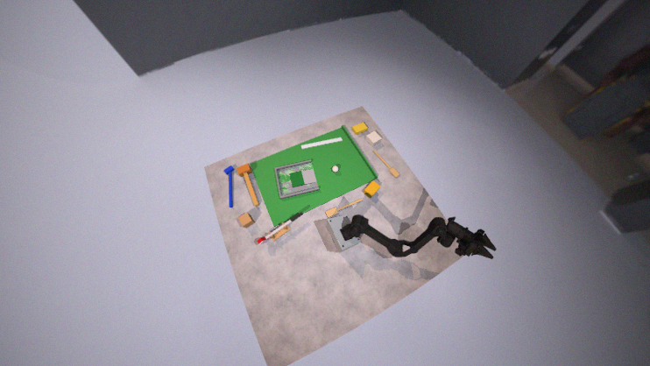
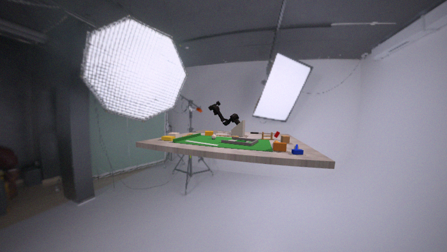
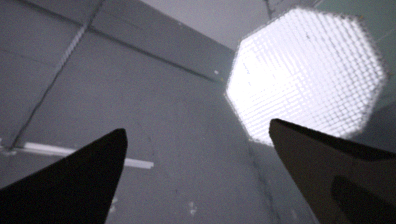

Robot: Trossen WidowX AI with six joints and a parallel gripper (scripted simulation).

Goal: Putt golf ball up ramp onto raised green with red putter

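1. Two fingertips spread wide with nothing between them. That's the wrist view, which only sees the ceiling and a big octagonal softbox [image 3: 305, 75] past the tips, none of the table.
2. The gripper [image 1: 481, 246] touches nothing. From the top view it hangs out past the tabletop's [image 1: 300, 295] right edge, pointing away from the playing area; the exterior view shows it raised high above the table [image 2: 215, 107] and angled upward, which the top view alone doesn't give away.
3. The arm [image 1: 399, 241] folds back to its base plate [image 1: 338, 231], sitting near the middle of the tabletop just off the mat's near edge.
4. The red putter [image 1: 278, 229] lies flat left of the base, red head toward the near-left, dark grip end touching the green mat [image 1: 327, 181]. It seems to rest across a small wooden stand [image 1: 281, 232].
5. The golf ball [image 1: 335, 168] sits on the mat's right half, well apart from the grey-framed raised green [image 1: 296, 179] in the mat's left half.
6. Around the mat: a blue mallet [image 1: 229, 184] and an orange mallet [image 1: 247, 181] by the left edge, plus yellow and pale beige blocks near the far-right corner.
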